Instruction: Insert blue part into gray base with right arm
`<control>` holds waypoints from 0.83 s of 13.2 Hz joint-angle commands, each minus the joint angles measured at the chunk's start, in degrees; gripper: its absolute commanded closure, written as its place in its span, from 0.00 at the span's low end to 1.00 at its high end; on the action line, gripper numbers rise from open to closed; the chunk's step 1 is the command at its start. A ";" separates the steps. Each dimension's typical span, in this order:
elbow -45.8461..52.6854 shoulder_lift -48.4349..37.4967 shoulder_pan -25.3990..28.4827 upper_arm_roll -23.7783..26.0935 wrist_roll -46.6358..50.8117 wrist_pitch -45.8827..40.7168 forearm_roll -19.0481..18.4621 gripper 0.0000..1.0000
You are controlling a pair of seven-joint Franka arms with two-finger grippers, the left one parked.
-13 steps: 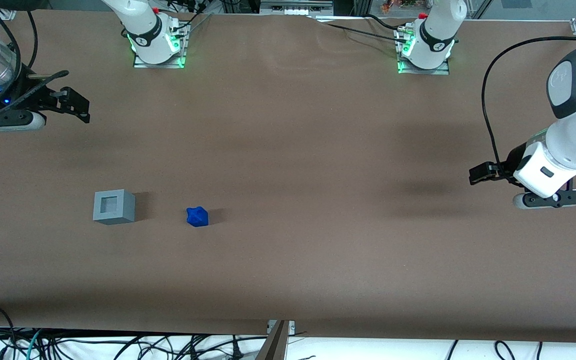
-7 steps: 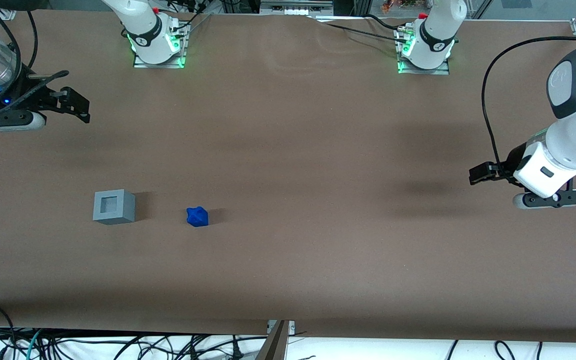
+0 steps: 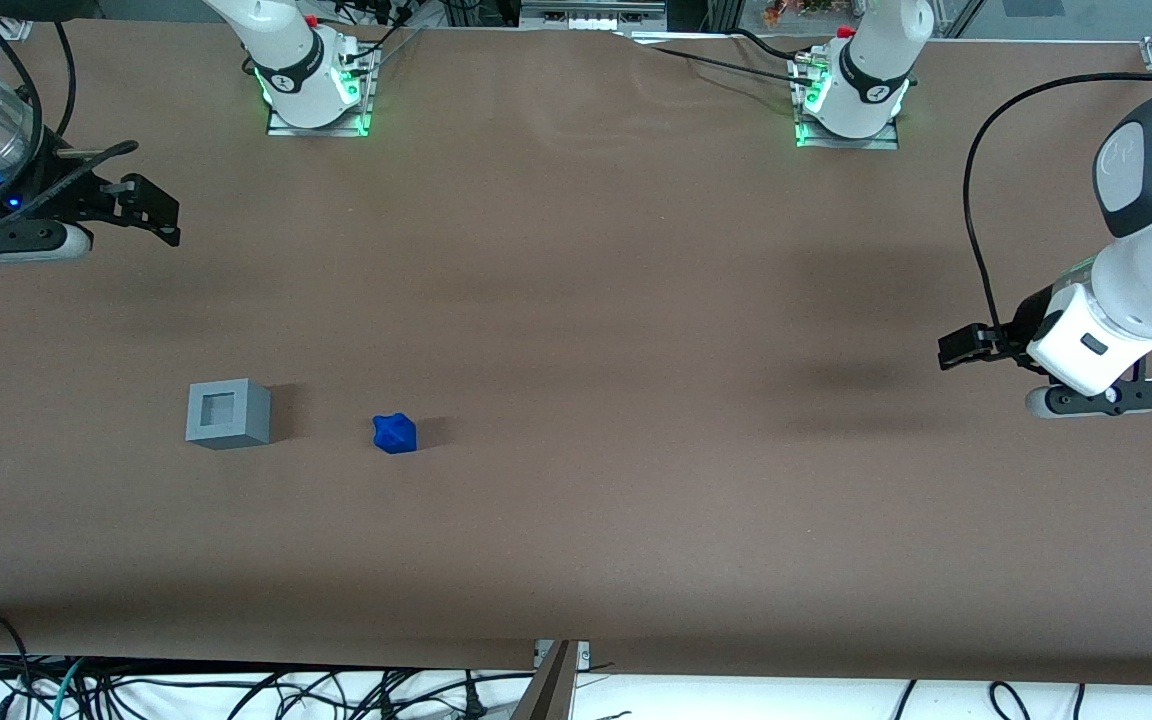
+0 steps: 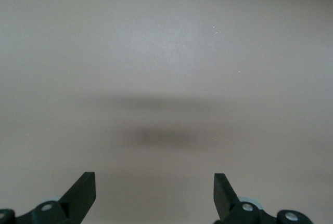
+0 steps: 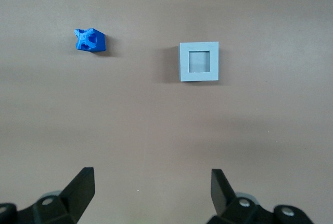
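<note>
Well apart: gripper (image 3: 158,212), blue part (image 3: 395,433).

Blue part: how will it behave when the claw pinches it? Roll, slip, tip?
The blue part looks like rigid, small, probably light plastic. Its knobbly facets give uneven contact, so it may twist or slip in a pinch. It lies free on the table, apart from the gray base. The open claw is far off.

I'm looking at a robotics lab bench: a long table (image 3: 636,300) under plain brown covering, two arm bases (image 3: 316,90) bolted on with green status lights glowing, loose cables (image 3: 236,690) tangled along the near edge, and my gripper (image 3: 151,210) hanging wide open at the working arm's end.
</note>
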 commanded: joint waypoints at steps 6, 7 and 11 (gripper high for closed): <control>0.29 5.56 3.04 0.82 1.76 4.48 0.15 0.01; 0.21 7.14 4.44 0.82 1.93 6.40 0.15 0.01; -0.40 14.53 10.15 0.82 7.72 15.89 0.51 0.01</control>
